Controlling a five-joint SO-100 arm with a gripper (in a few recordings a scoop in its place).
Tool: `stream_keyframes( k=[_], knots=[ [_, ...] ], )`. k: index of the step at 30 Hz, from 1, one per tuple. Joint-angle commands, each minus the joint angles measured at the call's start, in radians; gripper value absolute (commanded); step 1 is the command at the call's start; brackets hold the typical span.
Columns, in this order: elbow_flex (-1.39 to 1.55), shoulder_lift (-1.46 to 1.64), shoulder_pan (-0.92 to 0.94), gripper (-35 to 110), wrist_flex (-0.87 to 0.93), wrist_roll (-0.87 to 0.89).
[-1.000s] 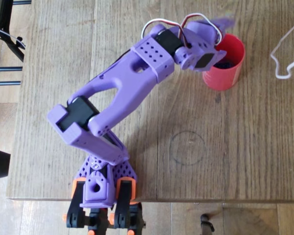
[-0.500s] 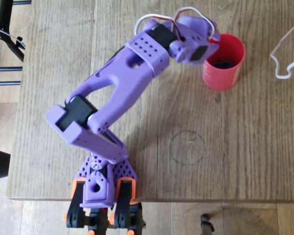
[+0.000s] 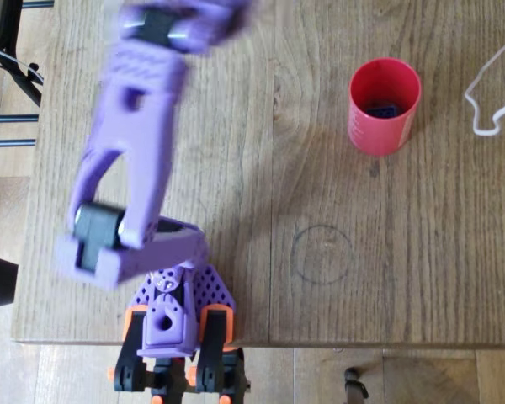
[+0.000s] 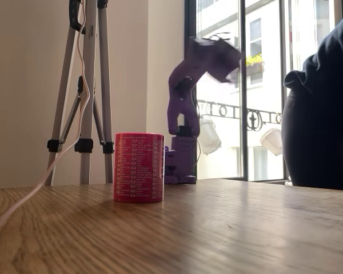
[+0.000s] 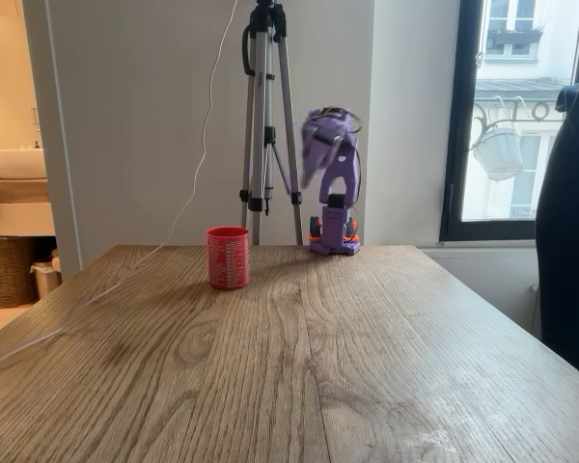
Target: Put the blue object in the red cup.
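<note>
1. Because the purple arm is blurred, I cannot tell whether the tool is spread or closed; it appears to hold nothing.
2. Well apart from it, the red plastic cylindrical cup stands upright on the wooden counter.
3. Inside lies the small blue studded plastic brick.
4. The loose white cable near the cup could drag and tip it.

Purple arm is rearing up off its base, motion-blurred, upper link standing tall, wrist folding at the top in both fixed views. Gripper too smeared; fingers unreadable.
</note>
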Motion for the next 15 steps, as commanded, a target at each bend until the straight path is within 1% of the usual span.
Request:
stream_keyframes(
  k=[1,5,7,10,12,15],
  knots=[
    [0.041,0.367,-0.138,0,0.135,0.08],
    [0.124,0.601,-0.155,0,0.189,0.097],
    [0.206,0.729,-0.202,0,0.195,0.097],
    [0.414,0.914,-0.256,0,0.164,0.084],
    [0.588,1.017,-0.258,0,0.127,0.067],
    [0.815,1.143,-0.258,0,0.12,0.058]
  ],
)
